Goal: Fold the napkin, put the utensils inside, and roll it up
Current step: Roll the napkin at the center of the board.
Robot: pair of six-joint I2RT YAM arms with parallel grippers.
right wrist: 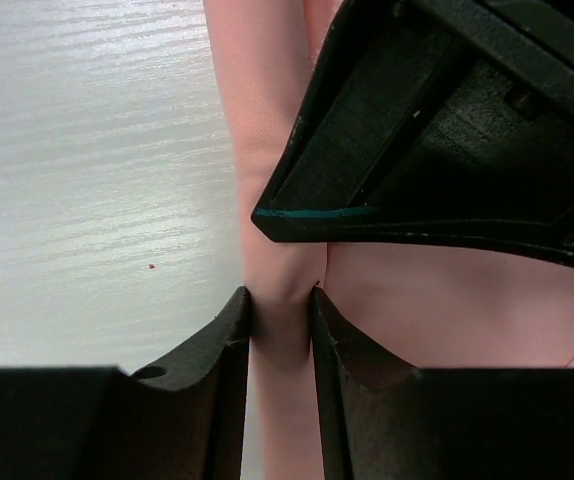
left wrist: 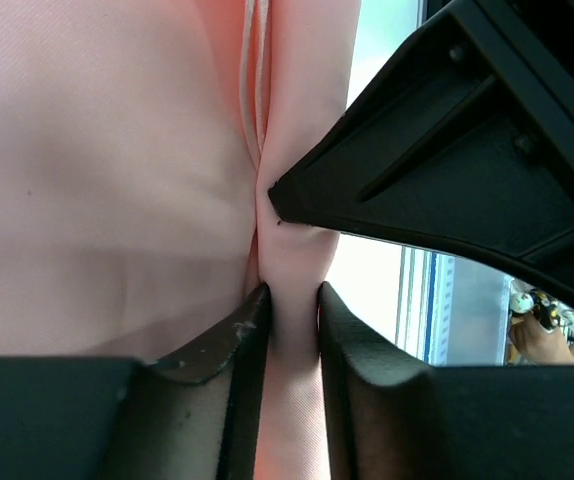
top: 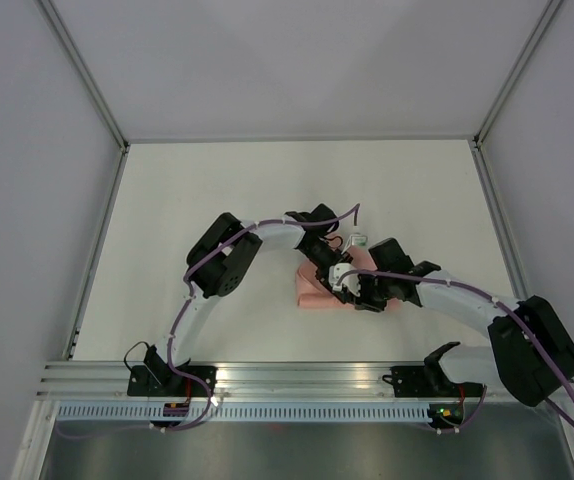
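Observation:
The pale pink napkin point(top: 312, 294) lies bunched into a small folded bundle at the table's middle, under both wrists. In the left wrist view a rolled edge of the napkin point(left wrist: 292, 200) runs up between the two fingers, and my left gripper point(left wrist: 292, 296) is opening around it. In the right wrist view my right gripper point(right wrist: 281, 296) pinches a similar pink roll of the napkin point(right wrist: 267, 150), its fingers tight against both sides. The two grippers point(top: 345, 280) meet almost nose to nose over the bundle. The utensils are hidden.
The other arm's black gripper body fills the upper right of each wrist view point(left wrist: 457, 160) point(right wrist: 447, 140). White table point(top: 217, 190) surrounds the bundle, with grey walls around it and a metal rail point(top: 297, 378) along the near edge.

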